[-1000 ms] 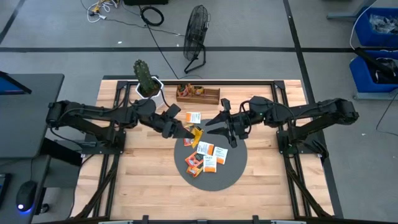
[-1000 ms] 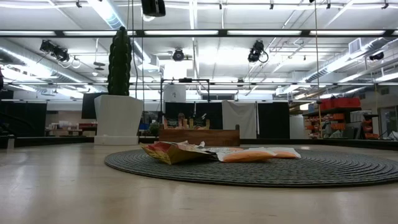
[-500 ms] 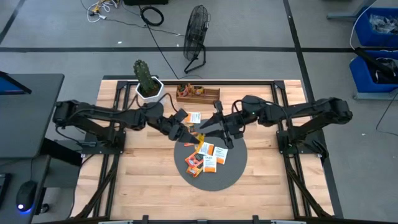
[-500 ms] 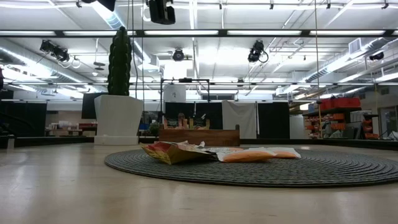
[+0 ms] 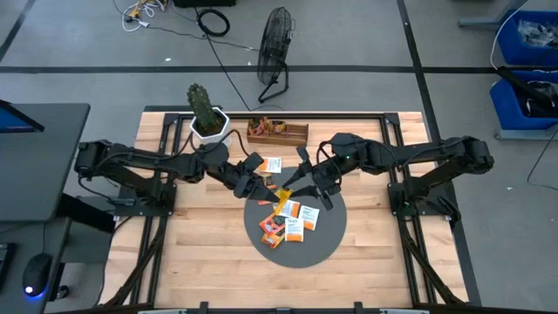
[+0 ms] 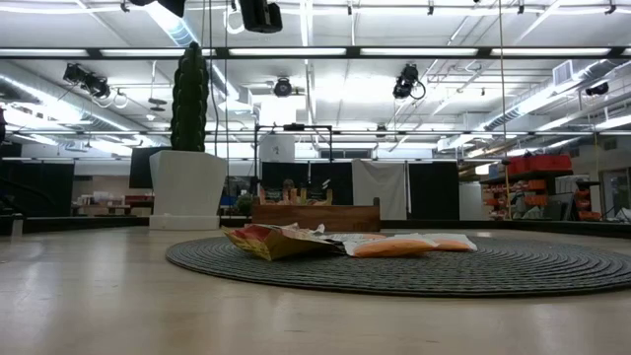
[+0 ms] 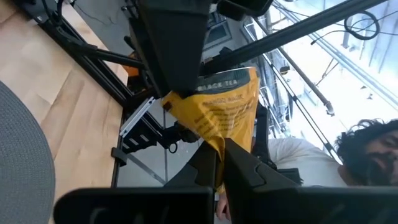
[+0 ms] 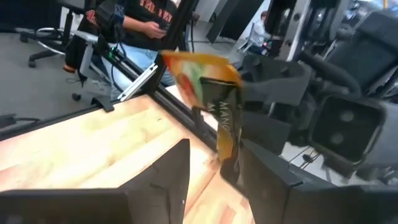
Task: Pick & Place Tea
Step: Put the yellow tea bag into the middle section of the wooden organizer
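Observation:
Several small orange, white and red tea sachets (image 5: 292, 222) lie flat on the grey round disc (image 5: 323, 244); they also show in the low view (image 6: 286, 242). One or two more sachets (image 5: 272, 164) lie on the wood beyond the disc. My left gripper (image 5: 266, 187) is shut on one orange-yellow sachet (image 5: 281, 194) above the disc's far left edge. My right gripper (image 5: 298, 185) is open and faces it. In the right wrist view its fingers (image 8: 168, 180) stand on either side of the sachet's free end (image 8: 221, 124). I cannot tell whether they touch it. My left gripper (image 7: 221, 155) pinches the orange-yellow sachet by one end (image 7: 214, 140) between its two fingers. The fingers come roughly level from the table's left. The sachet sticks out beyond the fingertips toward my right gripper, lifted clear of the disc.
A brown wooden tray (image 5: 277, 133) stands at the table's far edge, with a potted cactus (image 5: 205, 113) to its left. Bare wood lies to the left, right and near side of the disc. People show in the room beyond the table (image 8: 143, 25).
My right gripper has barely moved beside the sachet held by my left gripper, and its open fingers flank the sachet's free end. My left gripper has kept the sachet up off the disc.

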Tool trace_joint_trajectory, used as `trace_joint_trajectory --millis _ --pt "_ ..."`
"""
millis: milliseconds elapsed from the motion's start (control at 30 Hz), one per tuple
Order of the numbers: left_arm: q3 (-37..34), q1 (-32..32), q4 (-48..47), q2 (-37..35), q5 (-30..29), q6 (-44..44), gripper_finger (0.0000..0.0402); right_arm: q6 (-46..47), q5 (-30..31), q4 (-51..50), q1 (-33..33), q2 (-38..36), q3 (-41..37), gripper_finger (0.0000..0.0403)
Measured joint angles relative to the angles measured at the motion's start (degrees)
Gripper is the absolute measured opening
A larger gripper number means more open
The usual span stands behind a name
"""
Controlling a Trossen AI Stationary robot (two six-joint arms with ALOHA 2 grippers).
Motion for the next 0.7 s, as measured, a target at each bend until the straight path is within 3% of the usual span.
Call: trace_joint_trajectory --millis 333,433,600,700 --pt "0.00 0.02 0.06 -0.01 -0.04 0.13 0.0013 0.96 -0.49 2.51 0.00 0.00 0.00 0.0132" --pt "0.00 0.00 0.04 -0.01 0.02 0.11 0.0012 0.96 -1.07 2.52 0.00 0.00 0.00 0.0104" --pt "0.00 0.02 0.05 -0.01 0.04 0.09 0.0014 0.96 -1.05 2.57 -0.04 0.00 0.00 0.0021" --pt "0.00 0.02 0.06 -0.01 0.04 0.07 0.0013 1.59 -1.09 2.57 -0.02 0.00 -0.02 0.0008"
